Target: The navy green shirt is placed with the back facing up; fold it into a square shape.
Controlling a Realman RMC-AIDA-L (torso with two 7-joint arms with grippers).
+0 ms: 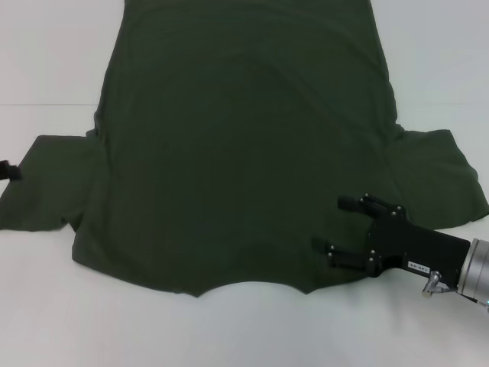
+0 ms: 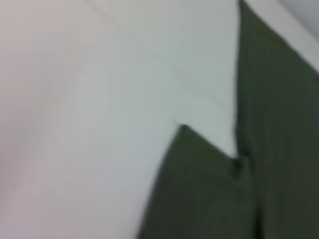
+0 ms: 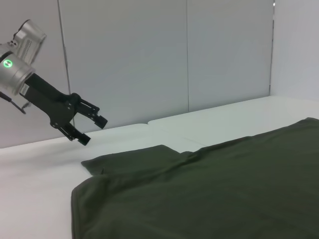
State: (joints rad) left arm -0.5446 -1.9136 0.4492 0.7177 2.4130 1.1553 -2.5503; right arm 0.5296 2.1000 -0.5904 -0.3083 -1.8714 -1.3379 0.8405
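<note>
The navy green shirt (image 1: 244, 153) lies spread flat on the white table, its neckline (image 1: 252, 287) toward me and a short sleeve out to each side. My right gripper (image 1: 333, 225) is open over the shirt's near right shoulder, fingers pointing toward the middle. Only a black tip of my left gripper (image 1: 6, 170) shows at the left edge, by the left sleeve (image 1: 53, 183). In the right wrist view the left gripper (image 3: 93, 130) hangs open above the table, beyond the shirt (image 3: 224, 189). The left wrist view holds a sleeve corner of the shirt (image 2: 199, 189) on the table.
The white table (image 1: 61, 61) surrounds the shirt, with a seam running across it at the far side. Grey wall panels (image 3: 149, 59) stand behind the table. Bare tabletop (image 1: 114, 329) lies between the neckline and the front edge.
</note>
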